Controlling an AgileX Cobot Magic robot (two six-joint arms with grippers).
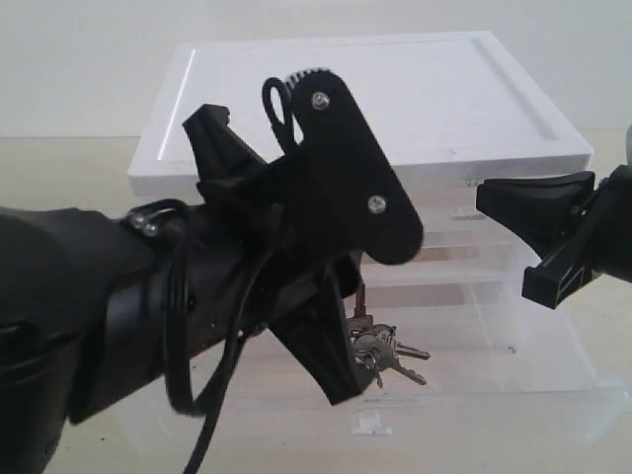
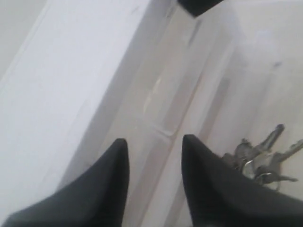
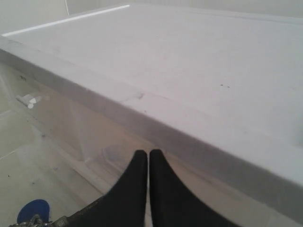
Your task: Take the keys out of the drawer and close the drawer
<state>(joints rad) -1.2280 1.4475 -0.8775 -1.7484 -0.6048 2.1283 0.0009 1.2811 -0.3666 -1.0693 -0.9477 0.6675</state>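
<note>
The wide translucent drawer (image 1: 494, 390) is pulled out of the white-topped unit (image 1: 395, 99), with its white tab handle (image 1: 370, 427) at the front. The keys (image 1: 387, 351) lie inside it as a silver bunch; their blue fob (image 3: 33, 210) shows only in the right wrist view. My left gripper (image 1: 276, 257) hangs open over the drawer, and its lower finger (image 1: 331, 365) is well above the keys (image 2: 262, 158) with nothing between the fingers (image 2: 208, 175). My right gripper (image 1: 504, 212) is shut and empty, level with the unit's front just under the white top (image 3: 189, 61).
The left arm fills the lower left of the exterior view and hides much of the unit's front. The unit stands on a pale glossy table (image 1: 59, 168). The right gripper's tip (image 2: 199, 5) shows at the edge of the left wrist view.
</note>
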